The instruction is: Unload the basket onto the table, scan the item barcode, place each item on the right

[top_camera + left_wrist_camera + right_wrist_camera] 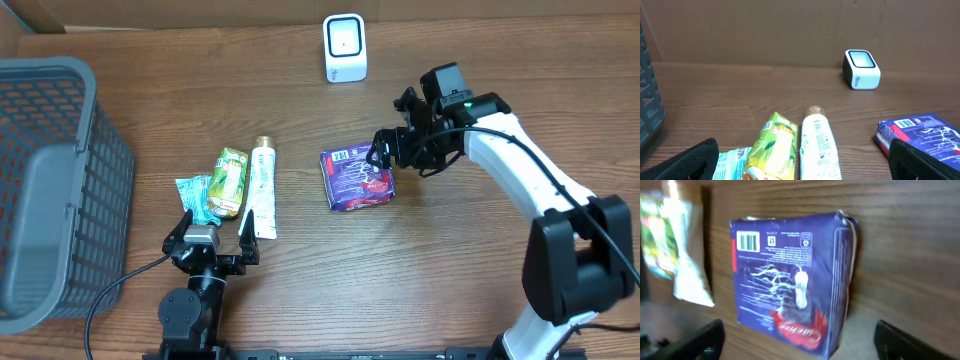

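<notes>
Two arms shared the brown wooden bench point(450, 280) in the overhead view. The right gripper point(385, 150) hung at the far right edge of a purple soft-wrapped package point(355, 178) that lay flat near the middle of the bench, well apart from the white box-shaped scanner point(345, 47) at the far edge. The left gripper point(215, 238) was held raised at the near edge with its jaws spread wide and nothing between them, apparently parked out of the way. Just beyond it lay a teal sachet point(195, 195), a green carton point(230, 182) and a white tube point(263, 190), side by side as if queued for scanning, with a grey plastic mesh basket point(60, 180) at the far left, probably for finished items. From the left wrist, the tube and carton filled the foreground, the package showed at the right edge, and the scanner stood behind with its window facing up. From the right wrist, both fingers point(695, 340) stood wide apart at the lower corners, clear of the package, so that gripper was open and held nothing. The barcode point(748, 242) sat on the upturned face near one corner; it probably needs turning toward the scanner's window to be read.
</notes>
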`<action>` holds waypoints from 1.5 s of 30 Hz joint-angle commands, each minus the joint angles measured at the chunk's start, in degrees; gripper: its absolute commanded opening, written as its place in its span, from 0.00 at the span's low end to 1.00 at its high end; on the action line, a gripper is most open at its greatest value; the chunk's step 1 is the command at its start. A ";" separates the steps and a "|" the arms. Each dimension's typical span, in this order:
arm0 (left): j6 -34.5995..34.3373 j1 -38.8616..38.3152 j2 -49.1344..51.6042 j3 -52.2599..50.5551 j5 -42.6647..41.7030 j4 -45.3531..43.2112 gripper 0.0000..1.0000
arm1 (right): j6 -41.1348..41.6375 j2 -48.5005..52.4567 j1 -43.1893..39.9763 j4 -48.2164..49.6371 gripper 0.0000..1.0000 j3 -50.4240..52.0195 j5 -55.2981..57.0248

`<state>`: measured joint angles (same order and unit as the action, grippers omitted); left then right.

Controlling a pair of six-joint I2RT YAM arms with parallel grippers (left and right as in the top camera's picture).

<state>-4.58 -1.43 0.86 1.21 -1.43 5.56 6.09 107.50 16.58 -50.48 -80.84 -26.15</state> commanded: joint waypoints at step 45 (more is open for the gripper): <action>-1.01 0.44 -0.61 -0.48 0.39 -0.22 1.00 | -2.60 -3.15 -0.17 -5.88 0.04 -16.24 10.03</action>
<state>-4.58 -1.43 0.86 1.21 -1.43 5.56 3.25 111.59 14.44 -56.10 -91.92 -24.73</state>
